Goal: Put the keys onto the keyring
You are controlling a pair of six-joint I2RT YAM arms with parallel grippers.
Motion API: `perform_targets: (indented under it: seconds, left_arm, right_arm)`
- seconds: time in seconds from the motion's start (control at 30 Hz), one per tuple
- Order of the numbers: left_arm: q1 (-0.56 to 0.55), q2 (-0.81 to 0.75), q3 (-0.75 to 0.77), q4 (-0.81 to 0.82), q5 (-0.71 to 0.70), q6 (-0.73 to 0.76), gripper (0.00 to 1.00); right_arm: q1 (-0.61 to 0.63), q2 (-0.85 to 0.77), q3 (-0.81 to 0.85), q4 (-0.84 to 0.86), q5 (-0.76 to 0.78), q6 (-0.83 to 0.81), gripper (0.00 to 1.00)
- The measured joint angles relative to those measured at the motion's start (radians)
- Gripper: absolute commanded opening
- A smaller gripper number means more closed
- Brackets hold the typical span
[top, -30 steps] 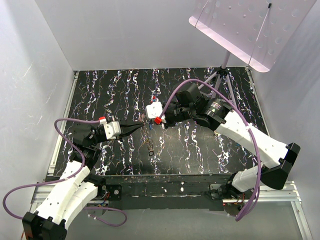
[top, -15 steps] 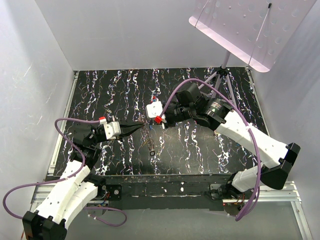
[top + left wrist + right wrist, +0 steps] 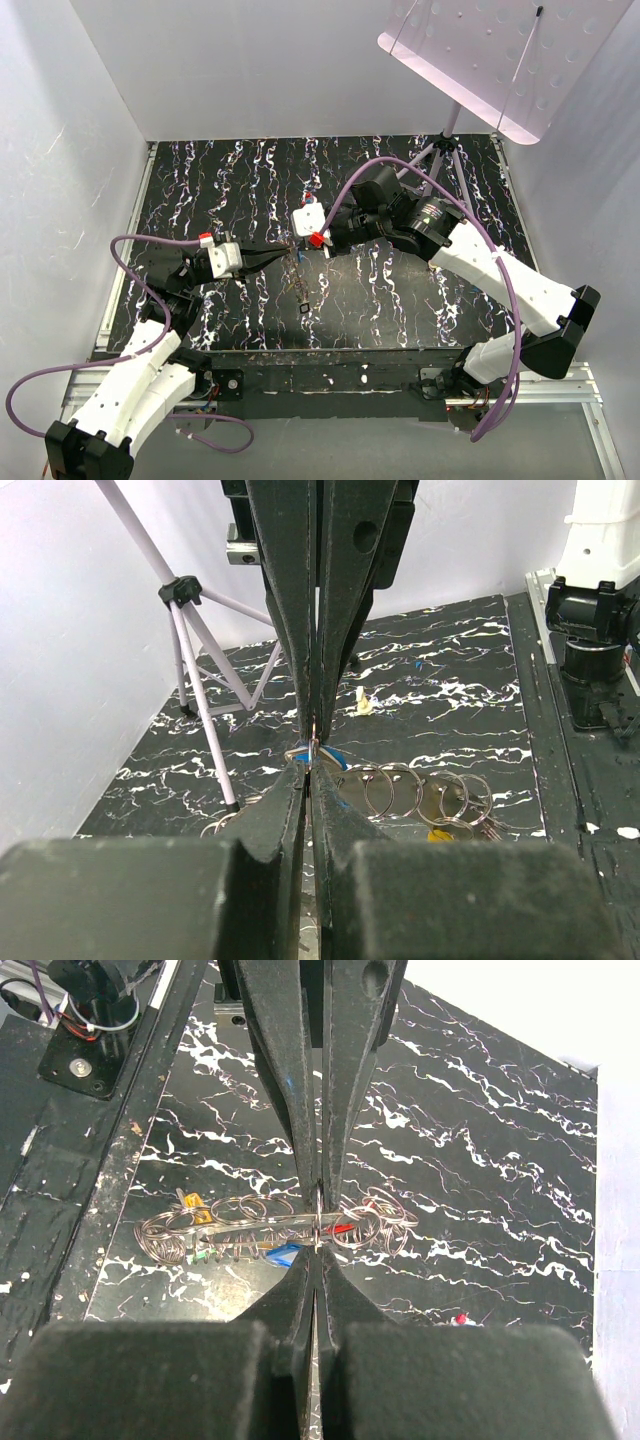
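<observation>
My left gripper (image 3: 288, 253) and right gripper (image 3: 300, 247) meet tip to tip above the middle of the black marbled table (image 3: 400, 290), both shut. A thin metal keyring (image 3: 318, 1222) stands edge-on between the two pairs of tips, and both pinch it; it shows again in the left wrist view (image 3: 315, 746). Below it stretches a string of linked rings (image 3: 240, 1218) with grey keys (image 3: 235, 1247). Their caps are blue (image 3: 283, 1253), red (image 3: 345, 1228), yellow (image 3: 195, 1202) and green (image 3: 200, 1256). This string hangs above the table.
A pale tripod (image 3: 445, 150) stands at the back right and carries a pink perforated panel (image 3: 490, 60). A small beige lump (image 3: 365, 702) and a tiny red-topped object (image 3: 460, 1318) lie on the table. White walls close in the left, back and right.
Both grippers stay tip to tip on the ring. The string of rings and keys below them has shifted slightly.
</observation>
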Motion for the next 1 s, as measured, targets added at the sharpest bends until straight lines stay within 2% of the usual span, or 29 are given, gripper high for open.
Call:
perform_targets:
  seconds: [1.0]
  left_arm:
    - [0.0,0.011,0.0,-0.034,0.005,0.021,0.0]
  right_arm:
    - [-0.003,0.027,0.022,-0.024,0.0,0.039,0.01]
